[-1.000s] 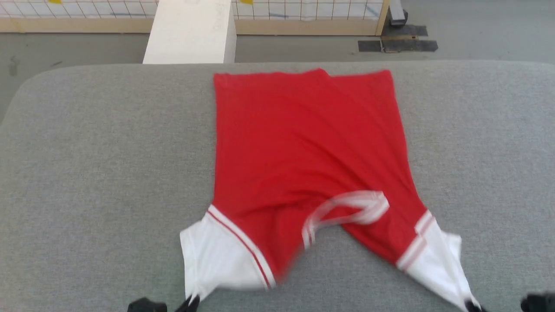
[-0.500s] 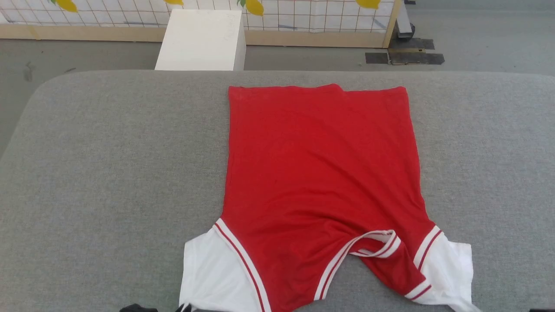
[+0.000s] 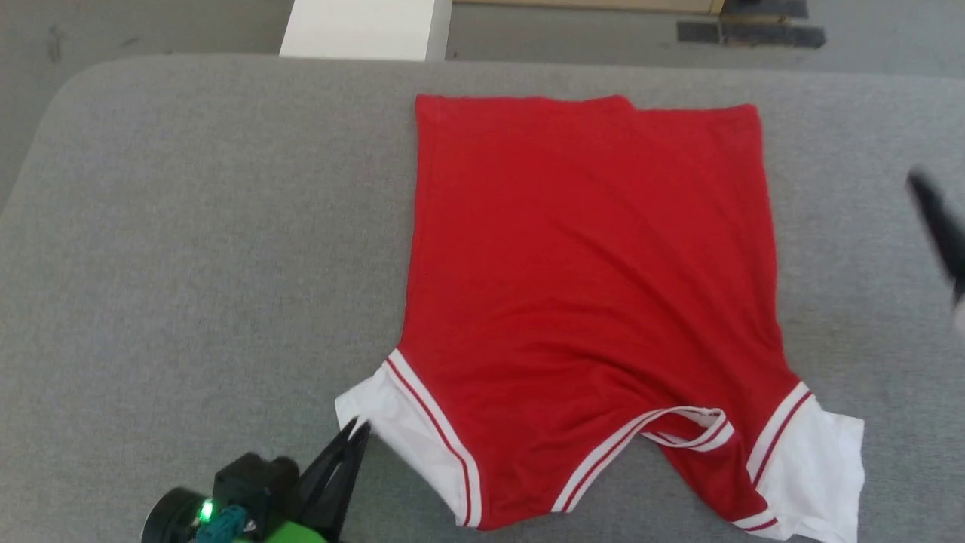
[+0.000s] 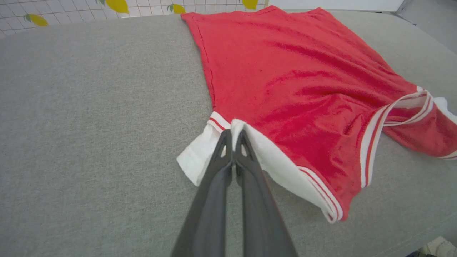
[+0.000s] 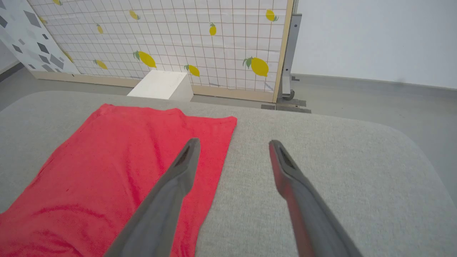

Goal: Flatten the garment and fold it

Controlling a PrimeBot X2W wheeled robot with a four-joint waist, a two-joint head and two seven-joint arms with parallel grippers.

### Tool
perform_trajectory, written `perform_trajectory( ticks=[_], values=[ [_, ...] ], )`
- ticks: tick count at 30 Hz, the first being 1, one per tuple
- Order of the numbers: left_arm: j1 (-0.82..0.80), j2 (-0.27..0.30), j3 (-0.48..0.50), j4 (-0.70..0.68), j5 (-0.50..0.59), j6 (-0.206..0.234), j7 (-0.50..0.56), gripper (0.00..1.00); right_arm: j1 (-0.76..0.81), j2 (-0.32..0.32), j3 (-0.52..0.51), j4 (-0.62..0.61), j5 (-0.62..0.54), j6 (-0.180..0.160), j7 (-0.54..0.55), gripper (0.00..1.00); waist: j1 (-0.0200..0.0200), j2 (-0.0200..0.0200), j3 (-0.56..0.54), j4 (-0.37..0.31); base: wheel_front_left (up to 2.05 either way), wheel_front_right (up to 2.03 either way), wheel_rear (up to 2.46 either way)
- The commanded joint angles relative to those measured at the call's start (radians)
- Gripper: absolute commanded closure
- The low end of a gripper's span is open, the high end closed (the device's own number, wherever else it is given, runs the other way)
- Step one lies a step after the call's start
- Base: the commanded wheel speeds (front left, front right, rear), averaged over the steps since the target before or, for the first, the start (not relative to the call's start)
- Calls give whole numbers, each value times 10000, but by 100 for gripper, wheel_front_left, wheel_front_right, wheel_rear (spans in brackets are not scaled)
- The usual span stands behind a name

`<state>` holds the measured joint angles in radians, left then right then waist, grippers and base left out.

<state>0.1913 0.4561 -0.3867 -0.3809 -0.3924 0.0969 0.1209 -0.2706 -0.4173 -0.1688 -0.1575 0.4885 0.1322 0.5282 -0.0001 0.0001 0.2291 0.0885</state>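
The garment (image 3: 588,271) lies spread on the grey padded table (image 3: 188,226), plain red side up, hem at the far end and white sleeves toward me; its letters and number are hidden. The striped neckline (image 3: 678,426) is bunched and twisted. My left gripper (image 3: 354,431) is shut on the edge of the left white sleeve (image 3: 392,422); the left wrist view shows the same gripper (image 4: 234,134) pinching a raised fold of that sleeve (image 4: 200,153). My right gripper (image 5: 232,143) is open, hovering over bare table to the right of the garment. It appears blurred (image 3: 938,222) at the head view's right edge. The right sleeve (image 3: 825,467) lies loose.
A white box (image 3: 366,29) stands on the floor just past the table's far edge, also seen as a white box (image 5: 160,85) in front of a lemon-patterned grid panel (image 5: 178,43). Dark tape patches (image 3: 746,34) mark the floor. Bare grey padding (image 5: 339,160) extends on both sides.
The head camera has tilted down. My right gripper has let go of the right sleeve and moved up along the garment's right side, open. My left gripper still pinches the left sleeve.
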Motion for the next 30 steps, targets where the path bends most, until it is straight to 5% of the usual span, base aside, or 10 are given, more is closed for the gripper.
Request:
perform_trajectory(
  ticks=[1, 12, 28, 29, 30],
  values=[
    [-321, -126, -75, -144, 153, 23, -2, 100, -844, 72, -39, 220, -295, -15, 289, 0, 1, -1, 1032, 496, 0, 0, 0],
    [-1843, -757, -850, -776, 842, -219, -183, 100, -6085, 529, 398, 2667, -2551, -15, 2601, 0, 1, -1, 3215, 1560, 0, 0, 0],
    [-2747, -1251, -1484, -783, 1137, -440, -369, 100, -7072, 711, -905, 4373, -4962, -15, 4272, 0, 1, -1, 4517, 2612, 0, 0, 0],
    [-2753, -1265, -1492, -763, 1126, -437, -390, 100, -7043, 760, -991, 4399, -5037, -15, 4375, 11, 1, -1, 4546, 2630, 0, 0, 0],
    [-2759, -1269, -1491, -750, 1122, -432, -403, 100, -7039, 808, -1049, 4386, -5083, -15, 4413, 59, 1, -1, 4572, 2629, 0, 0, 0]
  ],
)
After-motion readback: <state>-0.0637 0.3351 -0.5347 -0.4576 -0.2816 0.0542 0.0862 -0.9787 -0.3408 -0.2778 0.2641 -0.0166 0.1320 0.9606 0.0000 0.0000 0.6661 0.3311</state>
